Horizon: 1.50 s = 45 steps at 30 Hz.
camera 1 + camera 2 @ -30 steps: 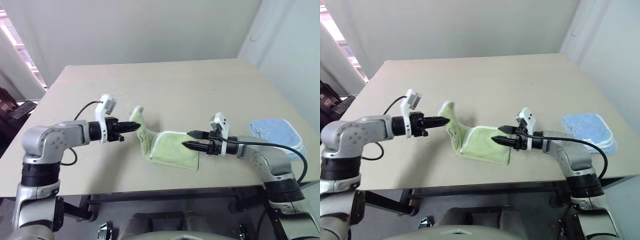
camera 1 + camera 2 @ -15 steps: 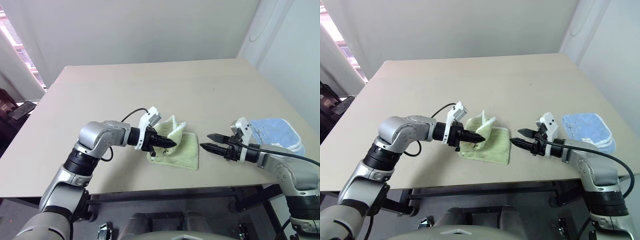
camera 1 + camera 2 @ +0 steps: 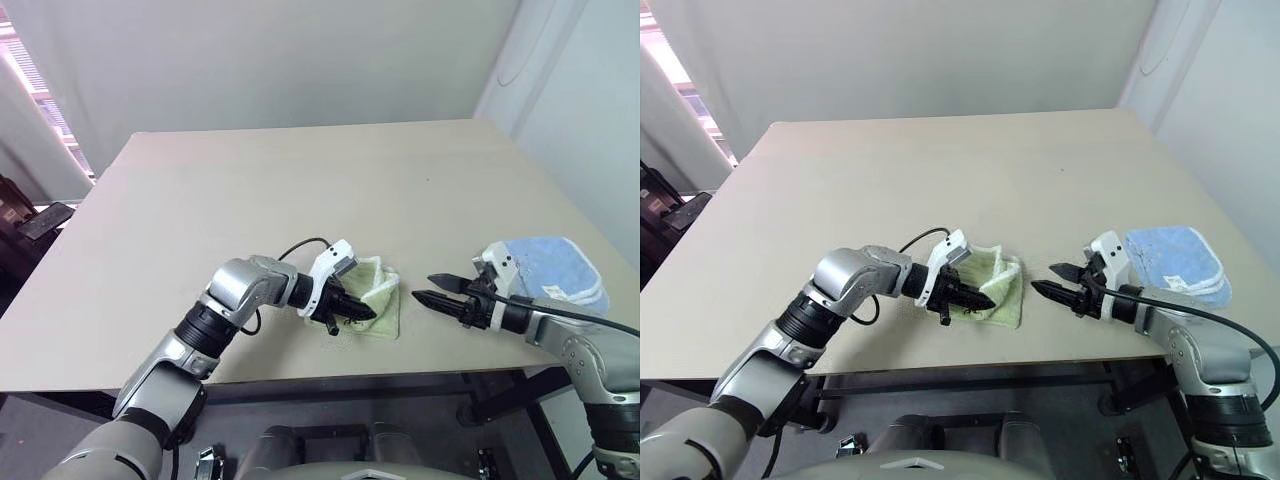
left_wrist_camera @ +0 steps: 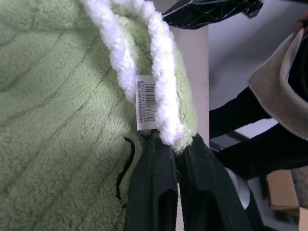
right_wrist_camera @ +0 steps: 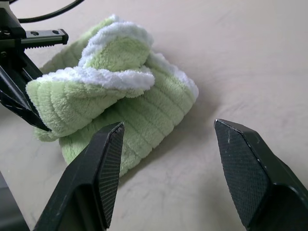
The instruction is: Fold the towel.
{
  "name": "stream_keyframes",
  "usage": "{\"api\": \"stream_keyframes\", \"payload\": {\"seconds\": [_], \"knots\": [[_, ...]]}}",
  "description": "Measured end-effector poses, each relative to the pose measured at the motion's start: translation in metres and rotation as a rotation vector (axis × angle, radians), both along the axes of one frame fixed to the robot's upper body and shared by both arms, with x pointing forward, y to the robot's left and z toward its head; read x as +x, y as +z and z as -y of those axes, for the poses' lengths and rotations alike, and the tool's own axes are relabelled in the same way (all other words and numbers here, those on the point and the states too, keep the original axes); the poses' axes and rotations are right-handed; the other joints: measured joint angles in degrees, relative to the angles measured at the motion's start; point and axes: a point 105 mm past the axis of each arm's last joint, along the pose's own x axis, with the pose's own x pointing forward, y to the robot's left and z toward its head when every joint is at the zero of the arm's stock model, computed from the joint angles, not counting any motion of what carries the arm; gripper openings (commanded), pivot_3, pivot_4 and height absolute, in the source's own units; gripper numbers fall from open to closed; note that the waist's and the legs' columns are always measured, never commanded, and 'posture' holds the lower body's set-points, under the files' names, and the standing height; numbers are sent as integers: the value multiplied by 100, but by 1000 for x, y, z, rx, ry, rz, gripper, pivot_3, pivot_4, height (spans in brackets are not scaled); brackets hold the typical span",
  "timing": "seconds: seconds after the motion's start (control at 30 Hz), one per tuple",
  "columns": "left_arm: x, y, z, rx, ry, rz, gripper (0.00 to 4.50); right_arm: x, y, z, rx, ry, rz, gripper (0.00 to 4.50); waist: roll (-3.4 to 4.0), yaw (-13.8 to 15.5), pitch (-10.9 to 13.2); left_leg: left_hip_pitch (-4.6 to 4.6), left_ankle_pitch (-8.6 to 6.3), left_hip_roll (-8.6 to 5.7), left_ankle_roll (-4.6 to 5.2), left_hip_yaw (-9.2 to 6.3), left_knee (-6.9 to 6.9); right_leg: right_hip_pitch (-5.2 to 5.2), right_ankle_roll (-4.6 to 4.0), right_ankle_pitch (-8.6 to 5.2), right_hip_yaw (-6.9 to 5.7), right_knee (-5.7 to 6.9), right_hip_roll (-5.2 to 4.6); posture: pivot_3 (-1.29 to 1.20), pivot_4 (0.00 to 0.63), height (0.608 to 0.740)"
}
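From the head cam, the light green terry towel with white edging (image 3: 375, 302) sits bunched near the bench's (image 3: 300, 190) front edge. My left fingers (image 3: 366, 313) are pinched on its folded-over flap.

Left wrist cam: the white hem (image 4: 163, 91) is only just caught at the tips, so it could slip out and flop open crooked.

Right wrist cam: right fingers (image 5: 185, 166) spread wide, holding nothing, just beside the towel.

The light green terry towel (image 3: 376, 302) lies near the front edge of my beige worktop (image 3: 300, 180); the light blue folded cloth (image 3: 550, 270) sits well to its right, my right gripper (image 3: 432, 290) between them.
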Motion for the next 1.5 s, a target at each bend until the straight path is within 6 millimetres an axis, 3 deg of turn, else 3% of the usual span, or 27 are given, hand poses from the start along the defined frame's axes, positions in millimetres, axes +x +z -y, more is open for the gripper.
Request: {"api": "stream_keyframes", "payload": {"seconds": [0.27,0.37,0.47,0.57,0.67,0.8,0.93,1.03,1.17,1.3,1.5], "knots": [[-2,-3,2,-20,-18,31,3605,-1,-1,1,-2,-2,-4,3139,0,-3,0,0,-1,0,1,0,8,3,5,2,0,1,0,0,0,740],[-7,3,1,-82,-41,45,3605,-1,-1,1,-5,-3,-4,3139,0,-3,0,-1,-1,0,2,0,8,3,4,3,0,1,0,0,0,740],[-5,25,-5,-186,-42,136,3605,0,0,3,-2,-11,0,3139,0,-3,0,0,-1,1,2,-1,8,2,0,5,1,1,-2,0,0,740],[-1,45,-22,-210,-51,266,3654,3,10,6,23,-26,23,2471,5,-4,-3,3,-1,2,2,1,9,3,-1,5,1,5,0,0,0,740],[12,54,-40,-210,12,306,2996,8,24,3,56,-17,60,1407,4,-3,-2,3,-1,3,2,1,15,5,2,4,0,7,3,0,0,740],[24,68,-63,-220,60,392,1512,10,50,-10,128,35,124,0,5,-11,-1,0,-2,3,3,1,12,1,-1,6,1,5,3,0,0,740],[39,71,-77,-190,105,545,34,13,76,-34,159,133,205,0,4,3,-2,3,-2,3,3,1,13,5,-18,17,1,5,3,0,0,740],[49,57,-82,-121,109,622,34,19,72,-64,178,219,191,0,4,0,-2,5,-1,3,3,2,15,6,-19,19,1,6,4,0,0,740],[51,38,-63,-142,92,631,34,31,37,-90,106,276,104,0,1,26,-2,-1,-2,-2,4,0,17,5,-3,30,0,0,2,0,0,740],[45,17,-55,-118,20,664,34,29,1,-87,56,293,6,0,1,3,-2,-5,-9,-6,15,5,13,-1,2,34,5,-4,-3,0,0,740],[36,-20,-55,-70,-42,621,34,13,-25,-77,19,317,-72,0,2,-5,-2,0,-9,-4,17,6,17,1,2,34,5,1,0,0,0,740]]}}
